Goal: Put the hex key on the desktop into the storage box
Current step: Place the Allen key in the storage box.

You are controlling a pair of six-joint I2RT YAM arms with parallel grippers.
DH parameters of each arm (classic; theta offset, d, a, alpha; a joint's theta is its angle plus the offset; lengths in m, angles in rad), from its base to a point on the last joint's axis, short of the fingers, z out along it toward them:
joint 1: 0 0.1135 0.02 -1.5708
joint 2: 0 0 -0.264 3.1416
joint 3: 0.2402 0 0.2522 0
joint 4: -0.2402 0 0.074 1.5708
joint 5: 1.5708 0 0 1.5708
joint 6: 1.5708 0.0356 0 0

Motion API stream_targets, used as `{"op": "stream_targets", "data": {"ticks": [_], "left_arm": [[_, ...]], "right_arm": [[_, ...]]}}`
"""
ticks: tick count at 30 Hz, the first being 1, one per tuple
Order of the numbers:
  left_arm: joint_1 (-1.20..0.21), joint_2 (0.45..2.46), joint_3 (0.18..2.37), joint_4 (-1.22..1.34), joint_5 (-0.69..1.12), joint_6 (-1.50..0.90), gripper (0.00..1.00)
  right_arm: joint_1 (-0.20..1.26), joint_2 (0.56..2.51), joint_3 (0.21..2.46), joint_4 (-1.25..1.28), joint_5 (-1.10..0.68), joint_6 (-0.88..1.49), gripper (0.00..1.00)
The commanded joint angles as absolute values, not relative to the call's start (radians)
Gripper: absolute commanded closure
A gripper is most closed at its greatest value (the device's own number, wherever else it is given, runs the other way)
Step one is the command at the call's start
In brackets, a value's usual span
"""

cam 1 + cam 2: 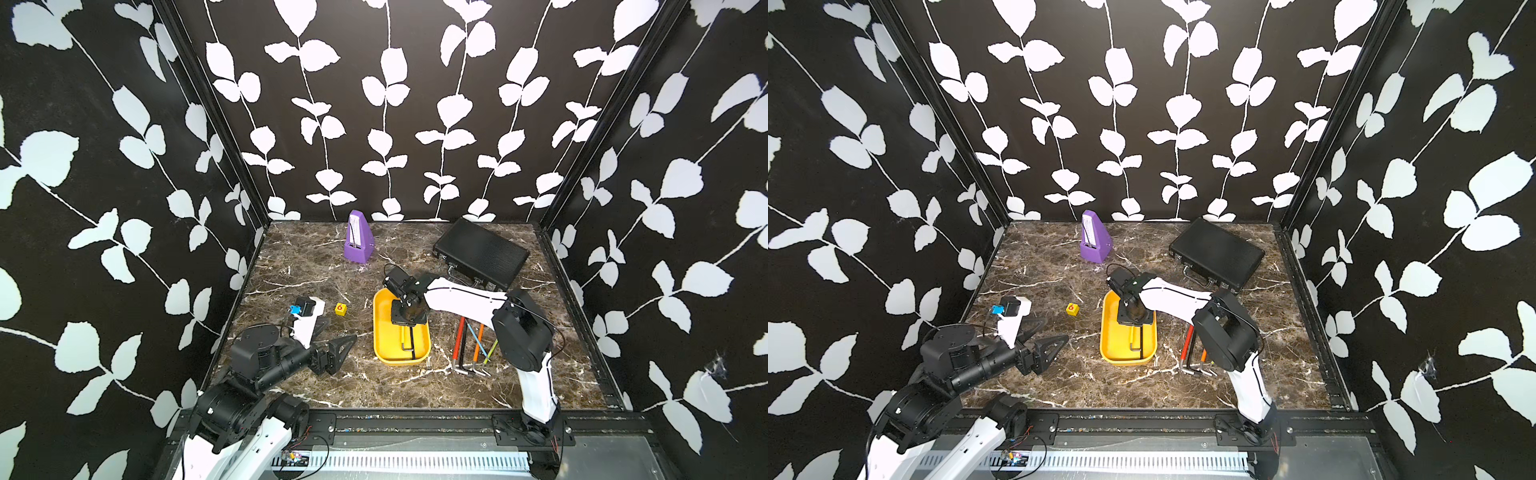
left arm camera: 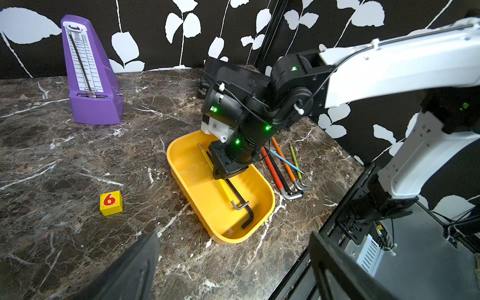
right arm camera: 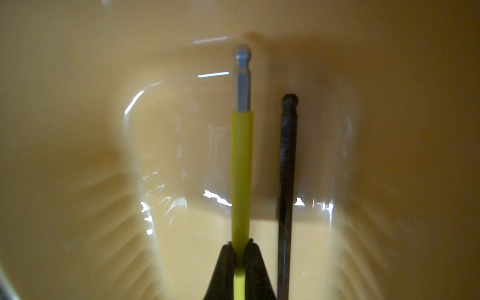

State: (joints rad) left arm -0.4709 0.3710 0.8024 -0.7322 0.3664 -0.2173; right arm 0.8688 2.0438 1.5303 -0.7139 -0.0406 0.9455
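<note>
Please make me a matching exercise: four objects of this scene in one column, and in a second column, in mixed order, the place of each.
1. yellow hex key
2. black hex key
3. orange hex key
4. numbered cube

A. loose in the storage box
B. on the desktop, beside the red hex key
C. clamped in the right gripper
D. on the desktop, apart from every key

Pairs: 1-C, 2-A, 3-B, 4-D

Lab booth: wallpapered walls [image 1: 395,124], marble desktop [image 1: 407,386]
</note>
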Motion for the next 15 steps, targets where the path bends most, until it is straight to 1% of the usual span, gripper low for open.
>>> {"op": "stream_targets", "data": {"ticks": [1, 8, 9, 10, 11, 12, 13, 15], "left_arm": [[-0.477, 0.398, 0.792, -0.707, 0.372, -0.217, 0.09], [-0.477, 0.414, 0.792, -0.71, 0.367, -0.215, 0.09], [-0.476, 0.416, 0.793, -0.712, 0.365, -0.215, 0.09], [-0.477, 0.417, 0.793, -0.711, 0.364, -0.213, 0.09], [-0.477, 0.417, 0.794, -0.711, 0.362, -0.213, 0.09], [-0.477, 0.417, 0.793, -0.71, 0.362, -0.213, 0.08], [-0.477, 0.417, 0.794, -0.712, 0.362, -0.213, 0.08], [-0.477, 0.419, 0.794, -0.712, 0.362, -0.214, 0.08]], "right_arm": [[0.868, 2.065, 1.516, -0.718, -0.027, 0.974, 1.0], [0.862, 2.087, 1.518, -0.736, -0.034, 0.962, 1.0], [0.862, 2.084, 1.523, -0.749, -0.03, 0.955, 0.94], [0.862, 2.076, 1.528, -0.762, -0.019, 0.947, 0.84], [0.863, 2.061, 1.528, -0.768, -0.011, 0.941, 0.76], [0.864, 2.047, 1.526, -0.77, -0.005, 0.938, 0.72], [0.864, 2.029, 1.526, -0.775, 0.008, 0.933, 0.7], [0.865, 1.981, 1.529, -0.799, 0.04, 0.925, 0.69]]}}
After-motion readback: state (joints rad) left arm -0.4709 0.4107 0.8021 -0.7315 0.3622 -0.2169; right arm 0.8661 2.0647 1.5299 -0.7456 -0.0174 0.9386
